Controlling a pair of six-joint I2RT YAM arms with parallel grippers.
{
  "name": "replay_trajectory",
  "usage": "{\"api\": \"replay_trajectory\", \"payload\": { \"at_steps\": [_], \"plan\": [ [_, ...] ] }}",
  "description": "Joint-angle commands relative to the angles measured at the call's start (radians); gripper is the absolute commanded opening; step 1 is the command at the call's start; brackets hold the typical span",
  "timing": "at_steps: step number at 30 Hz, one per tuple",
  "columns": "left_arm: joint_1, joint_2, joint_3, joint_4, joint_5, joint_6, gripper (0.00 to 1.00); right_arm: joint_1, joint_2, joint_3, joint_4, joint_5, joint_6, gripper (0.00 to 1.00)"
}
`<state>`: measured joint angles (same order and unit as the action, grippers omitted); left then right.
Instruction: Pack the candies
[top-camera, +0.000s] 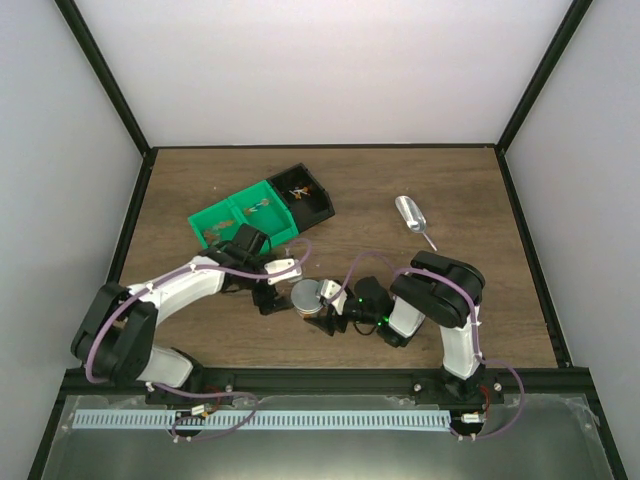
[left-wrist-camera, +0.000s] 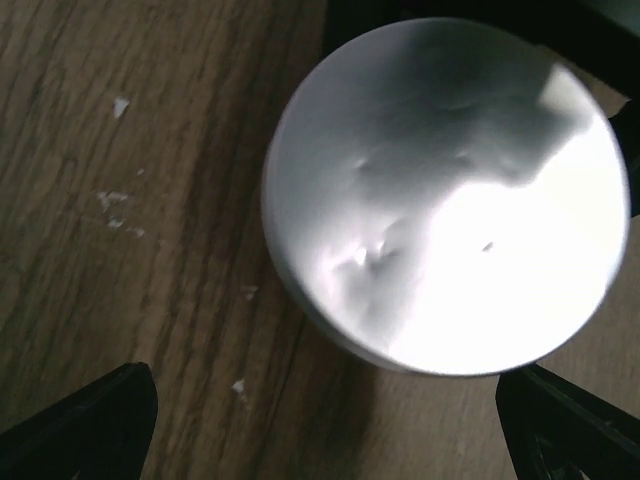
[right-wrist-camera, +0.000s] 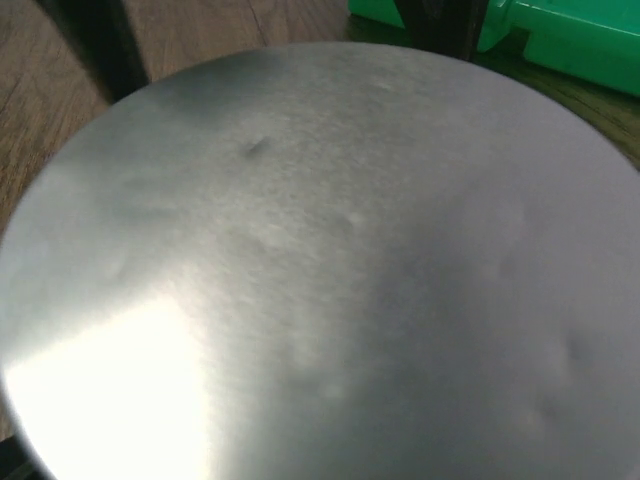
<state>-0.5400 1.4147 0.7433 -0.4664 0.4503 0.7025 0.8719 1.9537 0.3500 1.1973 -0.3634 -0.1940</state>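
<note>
Green bin (top-camera: 232, 203), black bin (top-camera: 322, 206), candies (top-camera: 297, 190) in both; left hand (left-wrist-camera: 325, 378) apart; right hand (top-camera: 323, 307) grip unclear

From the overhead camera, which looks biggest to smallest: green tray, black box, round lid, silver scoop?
1. green tray
2. black box
3. round lid and silver scoop: too alike to rank.

The wooden table (top-camera: 499, 305) carries four items. A green two-compartment tray (top-camera: 225, 218) lies left of centre, angled toward the far edge. A black bin (top-camera: 318, 205) touches the tray's far right end. A small silver metal scoop (top-camera: 410, 215) lies right of centre, well apart from both. A round grey lid (top-camera: 307, 296) sits near the middle of the near edge. White flecks (left-wrist-camera: 112, 200) dot the wood beside it.
</note>
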Motion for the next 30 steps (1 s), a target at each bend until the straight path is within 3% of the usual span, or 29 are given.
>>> {"api": "replay_trajectory", "payload": {
  "at_steps": [1, 6, 18, 30],
  "plan": [
    [0.046, 0.02, 0.037, 0.004, -0.034, 0.066, 0.94, 0.01, 0.028, -0.013, -0.052, -0.013, -0.047, 0.71],
    [0.033, -0.097, -0.031, -0.019, 0.077, 0.159, 0.95, 0.01, 0.031, -0.005, -0.058, -0.005, -0.037, 0.71],
    [-0.121, -0.063, -0.023, 0.122, 0.04, -0.039, 1.0, 0.01, 0.035, -0.002, -0.067, 0.0, -0.037, 0.71],
    [-0.047, -0.029, -0.015, 0.113, -0.042, -0.016, 0.97, 0.01, 0.034, -0.004, -0.068, -0.012, -0.042, 0.68]
  ]
}}
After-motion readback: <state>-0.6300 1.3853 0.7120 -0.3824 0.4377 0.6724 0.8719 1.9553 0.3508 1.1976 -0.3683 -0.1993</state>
